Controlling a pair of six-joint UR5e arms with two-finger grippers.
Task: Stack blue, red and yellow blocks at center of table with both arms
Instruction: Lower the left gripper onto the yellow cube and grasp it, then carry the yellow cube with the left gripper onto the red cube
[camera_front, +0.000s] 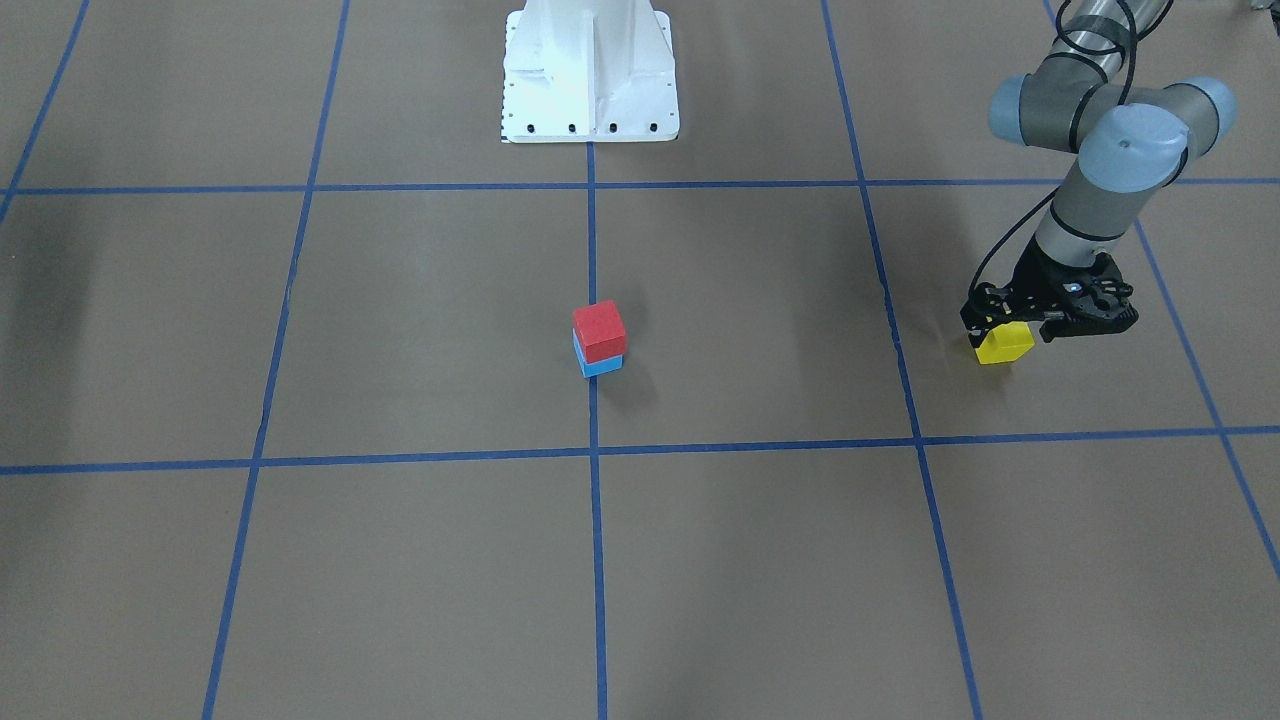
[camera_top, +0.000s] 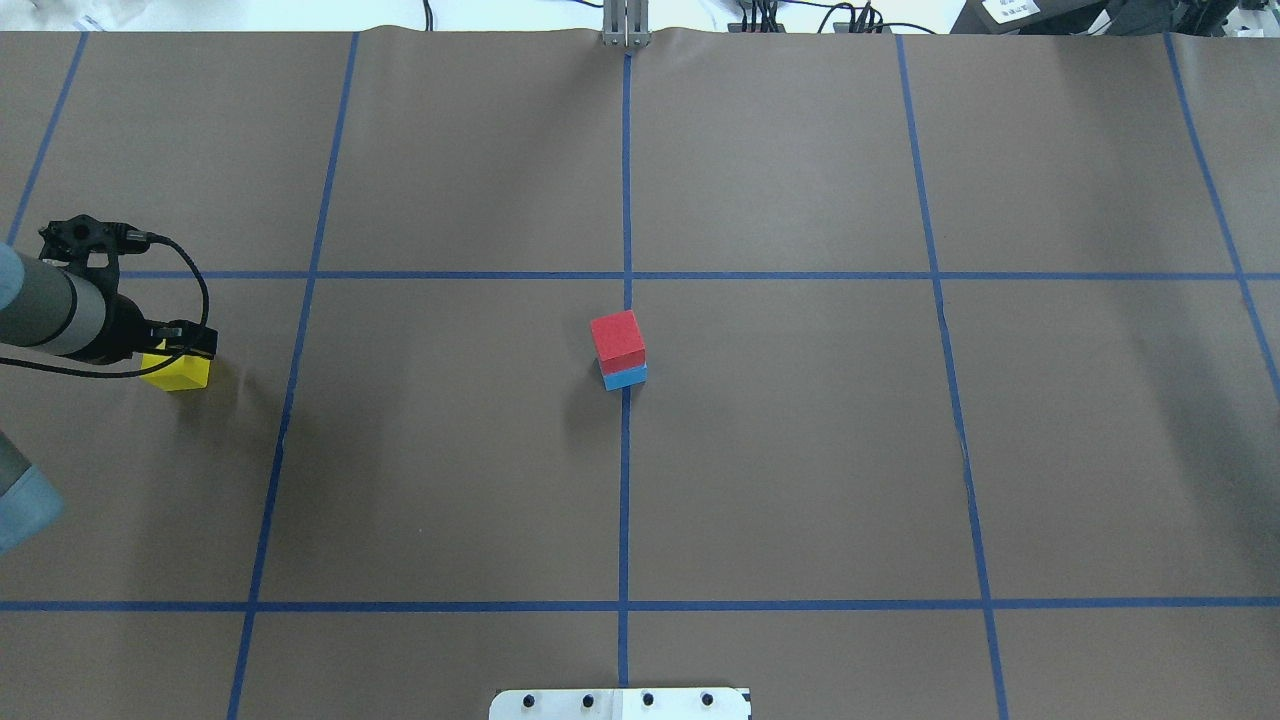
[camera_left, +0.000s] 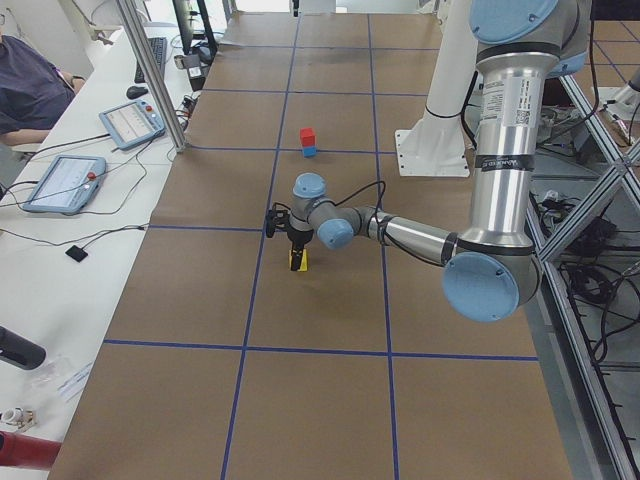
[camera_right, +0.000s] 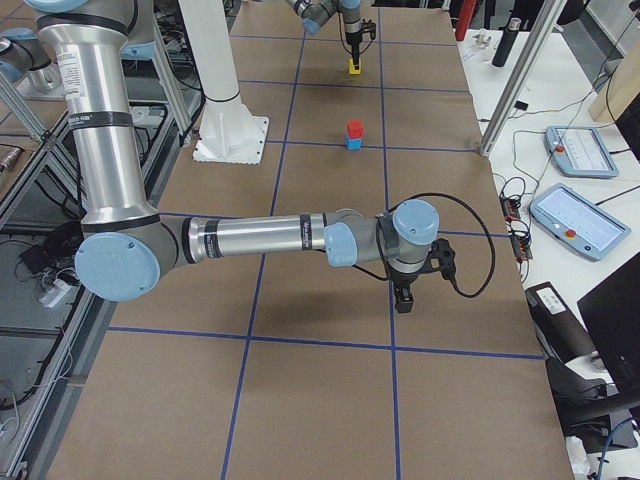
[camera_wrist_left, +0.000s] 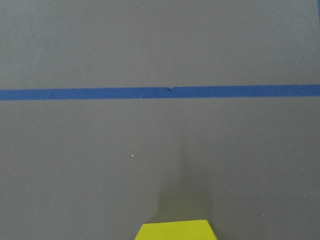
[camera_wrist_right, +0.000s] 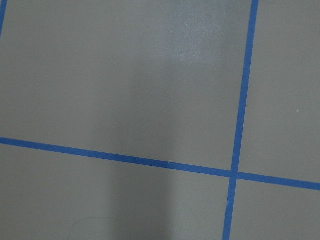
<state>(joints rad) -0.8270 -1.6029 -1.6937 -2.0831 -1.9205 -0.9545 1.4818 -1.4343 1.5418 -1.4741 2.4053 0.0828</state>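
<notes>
Exterior front-facing showed my left gripper (camera_front: 1006, 324) over the yellow block (camera_front: 1003, 347), couldn't tell if the jaws had clamped; it looked light and stiff, best pinched on flat sides.

Table cover (camera_front: 400, 320): flat brown, crossed by blue tape lines in a wide grid.
Red block (camera_front: 599, 330): solid red, plain faces, no markings.
Directly under red block: blue block (camera_front: 602, 366), light blue.
Well off to the robot's left of red block: yellow block (camera_front: 1003, 345), bright yellow.
Left gripper (camera_front: 1005, 335) at it: black.
Left arm (camera_front: 1090, 200): grey tubes, pale blue joint caps.
Behind red block: robot base (camera_front: 590, 70), white, with a row of dark bolt holes along its edge.
</notes>
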